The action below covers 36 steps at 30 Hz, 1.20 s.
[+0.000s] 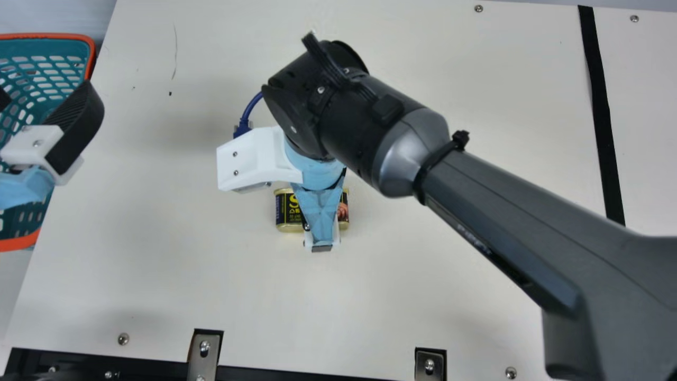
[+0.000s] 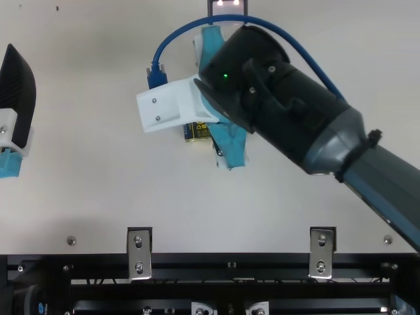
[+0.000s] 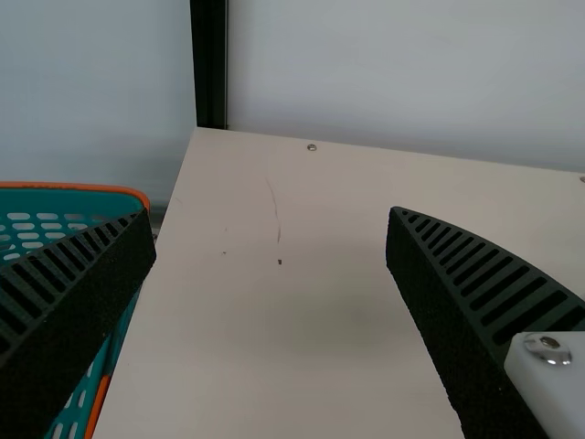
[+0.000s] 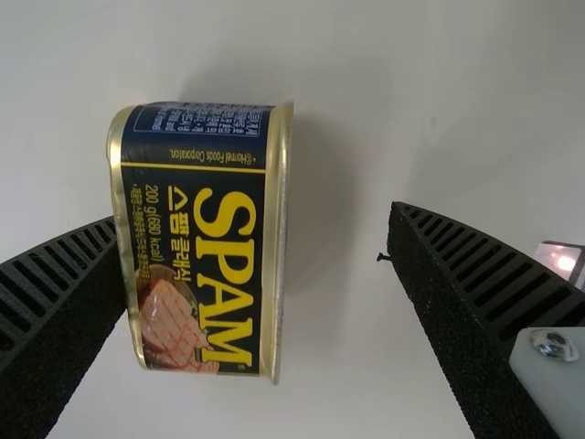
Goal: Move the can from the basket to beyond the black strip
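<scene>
Gleaming navy-and-gold metal can (image 4: pixel 206 229): sat below the black ribbed right claw (image 4: pixel 254 211), nearer one finger.
Right claw: fingers stood apart.
Can's handling: seemed stiff, slick, fairly heavy; opposite sides suited gripping.

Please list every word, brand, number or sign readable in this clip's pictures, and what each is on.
"SPAM", on the can
"스팸 클래식", on the can
"200 g (680 kcal)", on the can
"©Hormel Foods Corporation.", on the can
The can's remaining fine print is too small to read.
The pale lettering along the right arm is too blurred to read.
</scene>
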Tool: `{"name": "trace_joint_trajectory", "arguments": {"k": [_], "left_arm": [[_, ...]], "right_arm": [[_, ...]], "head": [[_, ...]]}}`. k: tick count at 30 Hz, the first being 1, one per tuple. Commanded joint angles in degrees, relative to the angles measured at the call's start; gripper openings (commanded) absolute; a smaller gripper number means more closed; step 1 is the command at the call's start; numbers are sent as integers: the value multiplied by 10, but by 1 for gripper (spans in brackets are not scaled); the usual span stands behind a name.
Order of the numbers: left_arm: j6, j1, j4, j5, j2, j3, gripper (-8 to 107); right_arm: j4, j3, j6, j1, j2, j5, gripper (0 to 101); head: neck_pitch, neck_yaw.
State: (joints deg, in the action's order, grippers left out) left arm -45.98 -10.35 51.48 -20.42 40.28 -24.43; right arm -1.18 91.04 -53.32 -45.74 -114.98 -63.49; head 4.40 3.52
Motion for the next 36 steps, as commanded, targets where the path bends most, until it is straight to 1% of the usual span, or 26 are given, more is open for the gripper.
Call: {"name": "trace_joint_trajectory", "arguments": {"k": [1,4,7,10,12,16,20,23,27,30,33,36], "left_arm": [[0,0,0,0,0,0,90],[0,0,0,0,0,0,90],[0,0,0,0,0,0,90],[0,0,0,0,0,0,90],[0,0,0,0,0,0,90],[0,0,0,0,0,0,90],[0,0,0,0,0,0,90],[0,0,0,0,0,0,90],[0,0,0,0,0,0,90],[0,0,0,0,0,0,90],[0,0,0,0,0,0,90],[0,0,0,0,0,0,90]], "right_arm": [[-2,0,5,1,-2,5,0],[-7,-1,14,3,-5,17,0],[-22,-10,18,11,1,38,0],[-52,-22,13,26,17,64,0],[-80,-34,3,39,33,83,0],[-158,-67,-34,71,72,125,0],[-260,-100,-96,107,111,160,0],[-342,-127,-152,133,137,176,0],[-455,-158,-234,169,166,178,0],[-530,-177,-296,198,181,166,0],[-586,-193,-347,226,189,147,0],[-625,-206,-388,251,191,128,0]], "head": [[-1,-1],[-1,-1],[-1,-1],[-1,-1],[-1,-1],[-1,-1],[-1,-1],[-1,-1],[-1,-1],[-1,-1],[-1,-1],[-1,-1]]}}
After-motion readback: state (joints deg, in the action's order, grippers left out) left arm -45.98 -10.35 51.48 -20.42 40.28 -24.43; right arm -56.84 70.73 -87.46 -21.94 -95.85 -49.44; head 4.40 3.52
